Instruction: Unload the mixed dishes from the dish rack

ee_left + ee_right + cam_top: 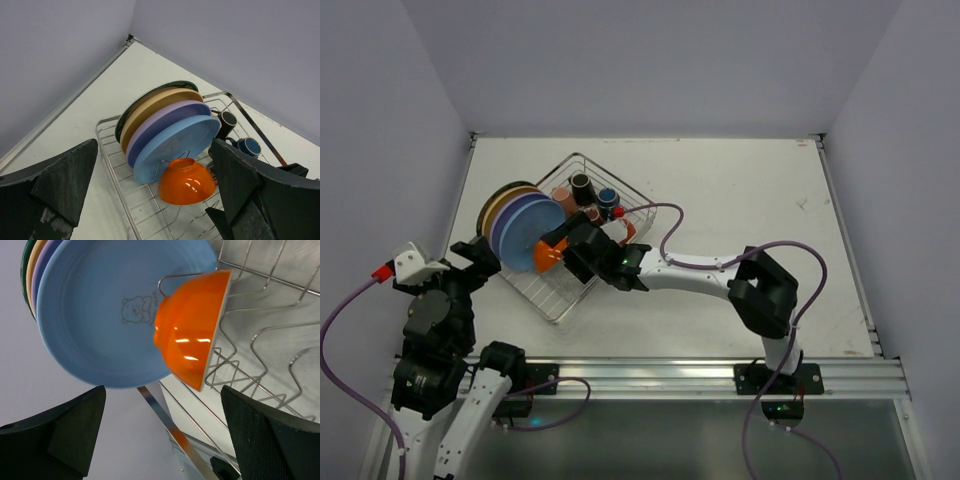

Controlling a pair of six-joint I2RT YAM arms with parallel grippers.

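Right wrist view is showing the right gripper [162,405] gaping empty before the orange bowl [190,335], standing on edge beside the blue plate [95,315] in the dish rack [272,337]; a skewed grab is risking shoving it into that plate.

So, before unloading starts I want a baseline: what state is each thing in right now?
dish rack: loaded with dishes
blue plate: on edge in rack, frontmost
lavender plate: on edge, behind blue
yellow plate: on edge, behind lavender
orange bowl: on its side, base toward blue plate
black mug: upright in rack
blue-lined mug: upright in rack
left claw: open, empty
right claw: open, empty
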